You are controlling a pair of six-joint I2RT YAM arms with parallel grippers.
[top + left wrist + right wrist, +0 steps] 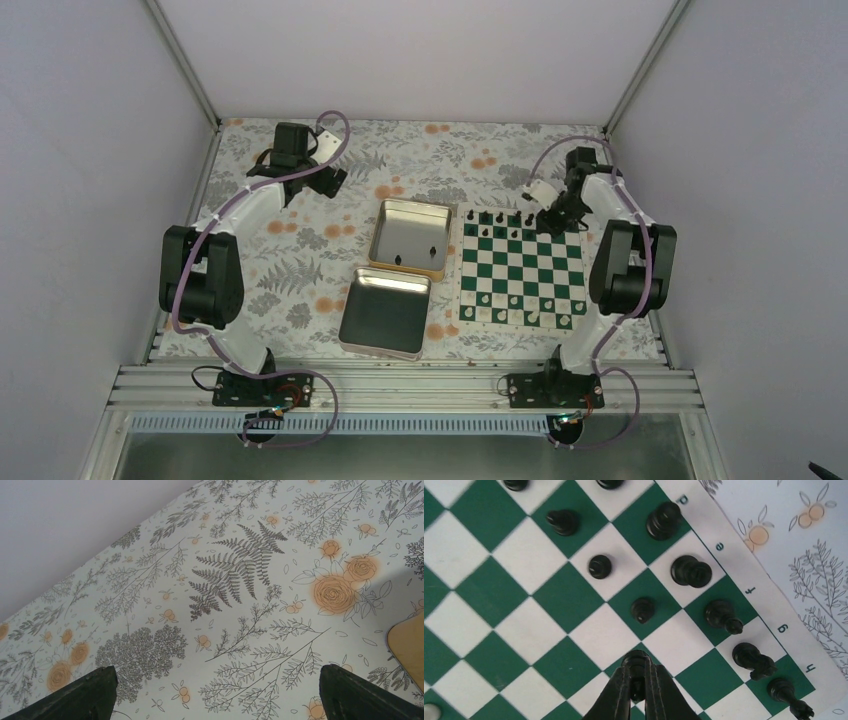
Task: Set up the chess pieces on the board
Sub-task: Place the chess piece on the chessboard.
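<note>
Right end effector [638, 675] pinched a tiny black pawn-like chess piece [636, 658] low over the green-and-white checkered board [494, 590]; couldn't tell if it touched the square. Risk: an off-centre release could tip it or leave it straddling two squares. Small black pawn [642, 610] stood just ahead of the end effector, and black back-row pieces [751, 660] crowded its right, so a sideways pull-out could clip them. Left end effector [220, 700] spread wide over floral bench [240, 580], well apart. Shiny metal tin [408, 238], well left of the right end effector, held a couple of dark pieces [432, 250].
</note>
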